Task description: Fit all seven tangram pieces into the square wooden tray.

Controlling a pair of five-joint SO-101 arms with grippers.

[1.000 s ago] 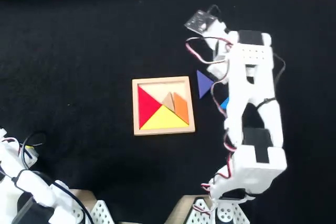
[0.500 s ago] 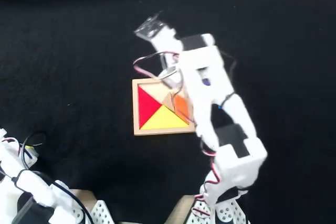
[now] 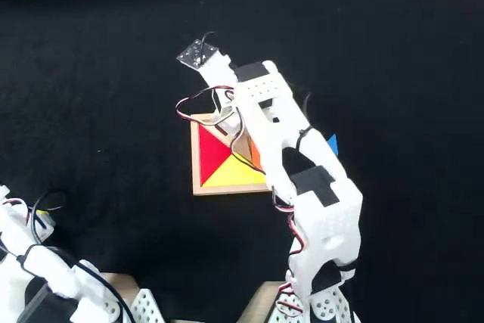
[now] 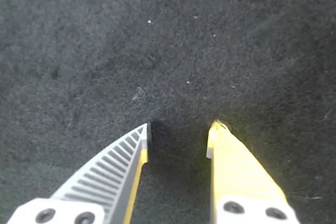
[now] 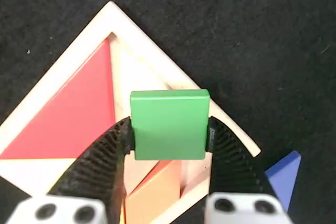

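The square wooden tray (image 3: 227, 189) lies mid-table holding a red triangle (image 3: 212, 153), a yellow triangle (image 3: 234, 175) and an orange piece (image 3: 257, 160). The right arm (image 3: 261, 104) stretches over the tray's far right part. In the right wrist view my right gripper (image 5: 169, 132) is shut on a green square (image 5: 169, 119), held above the tray (image 5: 149, 53) between the red triangle (image 5: 73, 114) and the orange piece (image 5: 152, 195). My left gripper (image 4: 178, 135) stands open over bare black mat.
A blue piece (image 3: 332, 144) lies on the mat right of the arm. A blue-violet triangle (image 5: 283, 171) sits just past the tray's rim. The left arm's base (image 3: 34, 270) is at the near left corner. Black cloth covers the table.
The right arm has swung left from beside the tray's right edge to over the tray, now hiding its far right part. The left arm has kept still.
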